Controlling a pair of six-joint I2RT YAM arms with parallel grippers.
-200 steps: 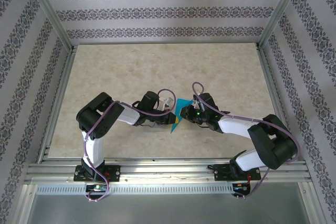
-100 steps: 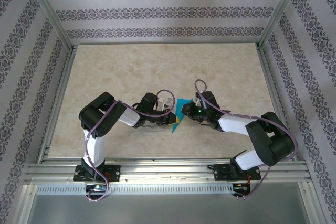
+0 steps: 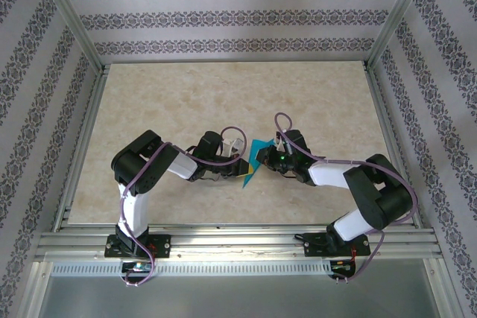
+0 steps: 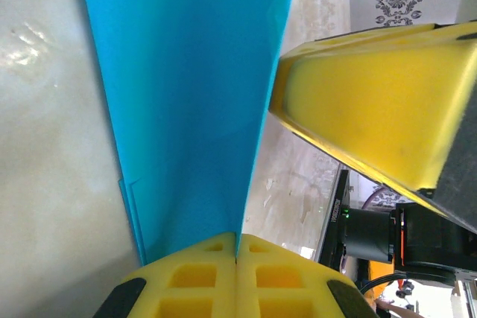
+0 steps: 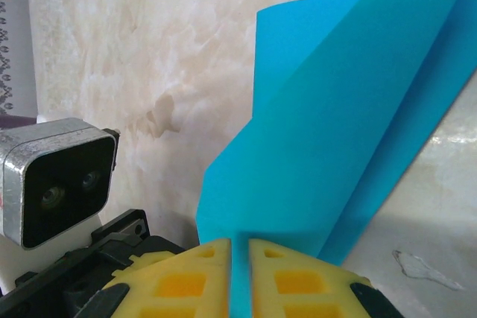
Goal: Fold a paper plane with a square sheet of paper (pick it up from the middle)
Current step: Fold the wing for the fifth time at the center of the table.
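Note:
The teal-blue sheet of paper [image 3: 255, 159] is folded into a narrow, layered, tapering shape like a paper plane and is held off the table between both arms at the table's middle. My left gripper [image 4: 237, 248] is shut on its narrow end, and the paper [image 4: 186, 102] fans away from the yellow pads. From the other side my right gripper [image 5: 240, 249] is part open around the paper [image 5: 335, 124], a thin strip of it showing between the pads. One right finger [image 4: 373, 102] shows close beside the paper. In the top view the left gripper [image 3: 243, 169] and right gripper [image 3: 266, 159] nearly touch.
The beige marble-patterned table [image 3: 186, 102] is ringed by an aluminium frame [image 3: 223, 240] and patterned walls. The left wrist camera [image 5: 58, 181] sits close to the right gripper. Both arms' elbows fold out towards the table's sides.
The right arm's elbow has swung slightly left and inward. The left gripper stays shut on, and the right one part open around, the paper, which has hardly moved.

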